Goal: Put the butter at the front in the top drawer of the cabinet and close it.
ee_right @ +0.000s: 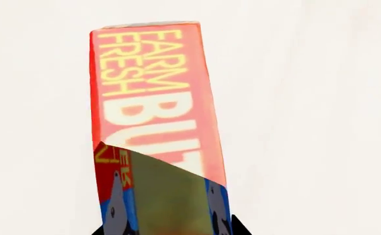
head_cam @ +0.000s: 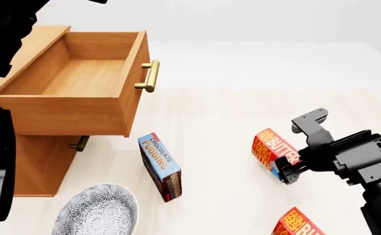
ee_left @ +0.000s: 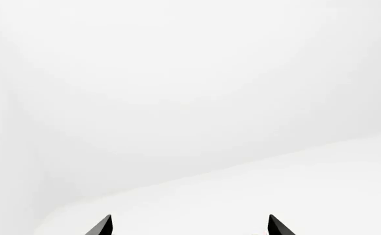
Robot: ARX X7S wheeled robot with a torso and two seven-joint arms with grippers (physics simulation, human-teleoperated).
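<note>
- Head view, nearest edge: a second butter box [head_cam: 299, 223] lies at the bottom of the frame, cut off by it, apart from the gripper
- Just beyond it, the right gripper [head_cam: 287, 166] is closed on the butter [head_cam: 268, 149]; the box sits tilted at the fingertips, and whether it is clear of the floor [head_cam: 229, 122] cannot be told
- Right wrist view: the butter [ee_right: 154, 98] fills the frame lengthwise between the jaws, its blue panel end at the fingers, confirming a firm grasp on the narrow sides
- Mid-distance: a chocolate pudding box [head_cam: 161, 166] stands on edge and a patterned bowl [head_cam: 99, 213] sits near the cabinet [head_cam: 37, 161]
- Farther: the top drawer [head_cam: 79, 83] is pulled fully out and holds nothing visible; its brass handle [head_cam: 149, 76] faces the right arm
- Left wrist view: the left gripper [ee_left: 190, 226] shows only two parted tips against white; it holds nothing
- Step in hand: grasp made, transport to follow
- Next move calls for lifting the butter above the drawer front, carrying it over, releasing inside, then pushing the drawer shut
</note>
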